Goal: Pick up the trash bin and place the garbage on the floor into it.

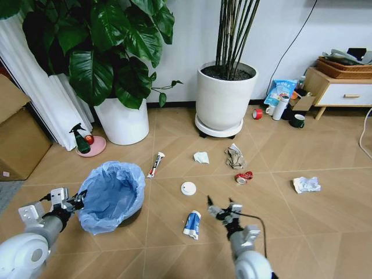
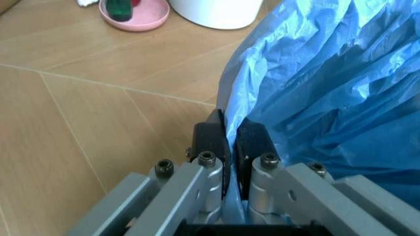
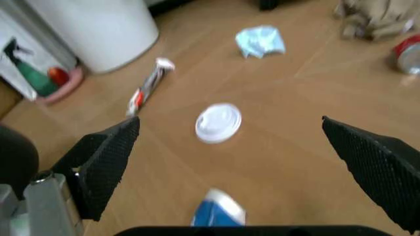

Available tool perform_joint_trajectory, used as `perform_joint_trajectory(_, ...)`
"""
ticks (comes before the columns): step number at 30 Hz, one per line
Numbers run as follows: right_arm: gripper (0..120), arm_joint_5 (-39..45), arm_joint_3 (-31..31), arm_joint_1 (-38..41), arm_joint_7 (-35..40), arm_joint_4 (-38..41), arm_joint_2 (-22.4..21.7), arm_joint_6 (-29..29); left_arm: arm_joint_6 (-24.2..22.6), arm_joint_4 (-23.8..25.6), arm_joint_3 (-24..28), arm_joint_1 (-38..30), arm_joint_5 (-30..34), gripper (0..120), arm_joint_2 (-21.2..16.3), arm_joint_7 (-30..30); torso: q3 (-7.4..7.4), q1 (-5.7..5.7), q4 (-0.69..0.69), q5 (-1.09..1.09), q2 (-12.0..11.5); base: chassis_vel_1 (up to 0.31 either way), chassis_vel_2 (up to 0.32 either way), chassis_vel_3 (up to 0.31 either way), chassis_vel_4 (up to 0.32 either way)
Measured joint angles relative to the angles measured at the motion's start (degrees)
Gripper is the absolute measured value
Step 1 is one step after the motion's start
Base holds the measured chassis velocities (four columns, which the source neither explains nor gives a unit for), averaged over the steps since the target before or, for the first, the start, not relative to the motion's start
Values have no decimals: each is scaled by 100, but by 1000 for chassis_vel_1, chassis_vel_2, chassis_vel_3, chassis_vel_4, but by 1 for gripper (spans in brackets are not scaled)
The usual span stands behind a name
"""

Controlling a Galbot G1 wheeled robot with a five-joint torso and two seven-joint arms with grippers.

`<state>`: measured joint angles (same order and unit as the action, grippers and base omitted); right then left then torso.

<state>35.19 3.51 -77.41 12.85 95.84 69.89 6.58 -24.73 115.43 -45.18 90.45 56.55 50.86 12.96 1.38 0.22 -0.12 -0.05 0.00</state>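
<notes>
left pincer (image 2: 227,142) clamps upright trash bin (image 1: 110,196) rim.

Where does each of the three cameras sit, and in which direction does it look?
Head view: from the robot's head, forward and down at the floor; both arms show.
Left wrist view: on the left arm, looking along the left gripper, shut on the trash bin rim.
Right wrist view: on the right arm, looking down past the open right gripper at the white disc.
Head and right wrist views share the disc and blue-white wrapper.
</notes>
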Motion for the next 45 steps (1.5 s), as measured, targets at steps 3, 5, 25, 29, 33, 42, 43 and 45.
perform_joint_trajectory(3,100,125,-112,87,87,-73,-69,-155,-9,-15,9,-51,31,0,-10,32,0,0,0,1,0,0,0,0,0)
perform_joint_trajectory(5,100,300,-169,149,172,-82,-122,-308,-16,-33,34,-84,45,0,-16,44,0,0,-1,0,0,0,0,0,0)
perform_joint_trajectory(25,100,1393,-1269,903,530,-339,-677,-731,-22,-15,-13,7,53,0,12,52,0,0,0,1,0,0,0,0,0)
perform_joint_trajectory(29,100,1526,-1442,1089,612,-442,-647,-818,-14,2,-57,49,48,0,26,45,0,0,0,1,0,0,0,0,0)
perform_joint_trajectory(33,100,1669,-1618,1255,708,-538,-605,-898,-10,9,-69,59,48,0,40,44,0,0,0,1,0,0,0,0,0)
perform_joint_trajectory(42,100,1797,-1835,1550,942,-790,-487,-1113,-6,21,-79,57,59,0,39,43,0,0,0,0,0,0,0,0,0)
perform_joint_trajectory(43,100,1797,-1835,1550,942,-790,-487,-1113,-6,21,-79,57,59,0,39,43,0,0,0,0,0,0,0,0,0)
perform_joint_trajectory(45,100,1861,-1911,1587,1049,-844,-489,-1234,-6,33,-80,45,85,0,32,45,0,0,-1,1,0,0,0,0,0)
